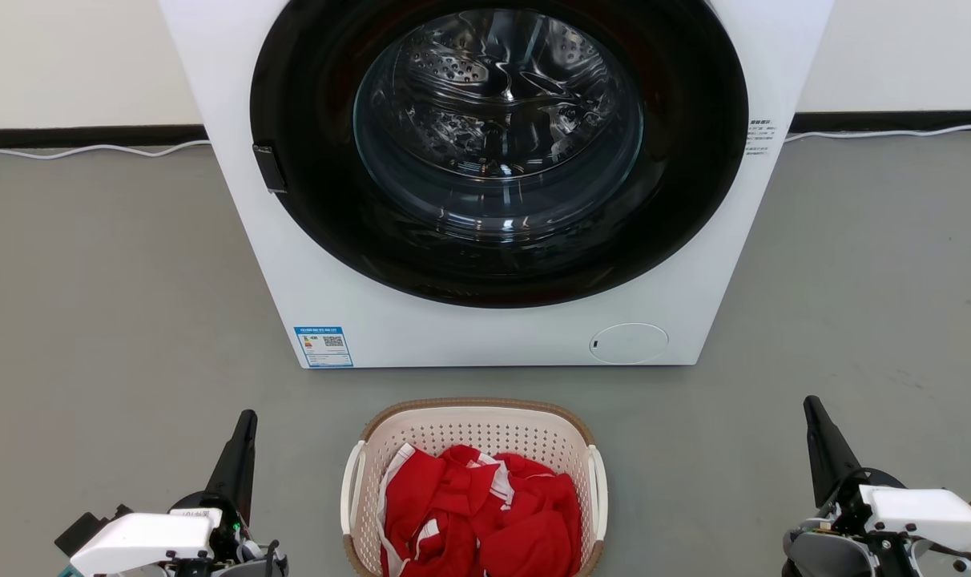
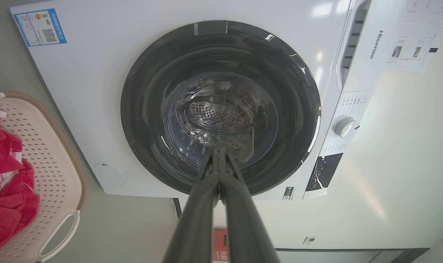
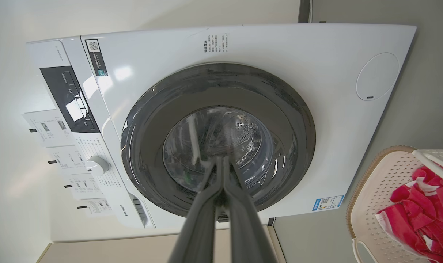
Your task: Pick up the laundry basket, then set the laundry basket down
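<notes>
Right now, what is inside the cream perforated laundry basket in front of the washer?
The cream perforated plastic laundry basket holds crumpled red cloth with white trim. Its far inner wall is bare. The cloth covers the bottom, so anything beneath it is hidden.

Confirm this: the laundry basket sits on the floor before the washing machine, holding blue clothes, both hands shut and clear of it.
One thing is wrong: the clothes in the laundry basket are red, not blue, as the head view shows. The rest holds: it sits before the washing machine, with the left hand and right hand shut and clear of it.
</notes>
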Tool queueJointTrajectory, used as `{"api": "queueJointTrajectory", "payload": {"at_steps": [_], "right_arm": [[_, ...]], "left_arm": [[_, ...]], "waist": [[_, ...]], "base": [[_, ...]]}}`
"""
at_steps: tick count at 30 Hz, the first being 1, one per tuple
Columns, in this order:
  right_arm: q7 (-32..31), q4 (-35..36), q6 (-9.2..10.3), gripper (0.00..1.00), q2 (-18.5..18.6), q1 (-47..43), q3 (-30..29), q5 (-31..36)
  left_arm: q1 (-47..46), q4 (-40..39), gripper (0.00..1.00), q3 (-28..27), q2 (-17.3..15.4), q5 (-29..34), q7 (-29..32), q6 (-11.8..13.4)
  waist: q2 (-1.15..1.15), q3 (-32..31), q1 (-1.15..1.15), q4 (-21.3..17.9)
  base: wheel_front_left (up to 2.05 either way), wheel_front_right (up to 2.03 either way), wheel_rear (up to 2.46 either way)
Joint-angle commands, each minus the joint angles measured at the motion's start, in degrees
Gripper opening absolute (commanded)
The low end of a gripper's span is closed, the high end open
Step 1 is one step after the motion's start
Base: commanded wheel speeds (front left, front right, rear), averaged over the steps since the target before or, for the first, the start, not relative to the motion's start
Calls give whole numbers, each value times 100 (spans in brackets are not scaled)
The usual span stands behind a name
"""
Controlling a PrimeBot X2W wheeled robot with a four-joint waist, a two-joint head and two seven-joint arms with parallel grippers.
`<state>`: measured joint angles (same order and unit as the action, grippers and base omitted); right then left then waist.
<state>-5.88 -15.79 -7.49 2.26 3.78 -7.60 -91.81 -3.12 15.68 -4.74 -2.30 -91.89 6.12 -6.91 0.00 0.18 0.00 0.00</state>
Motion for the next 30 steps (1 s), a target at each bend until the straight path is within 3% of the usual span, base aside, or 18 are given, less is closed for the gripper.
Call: {"api": "queueJointTrajectory", "payload": {"at_steps": [1,30], "right_arm": [[-58,177,0,0,62,240,111,-38],[-58,177,0,0,62,240,111,-38]], "left_arm": [[-307,-164,0,-177,-58,-29,36,-58],[-307,-164,0,-177,-58,-29,36,-58]], "waist": [[0,0,0,0],[0,0,0,0]], "base": [[0,0,0],[0,0,0]]}}
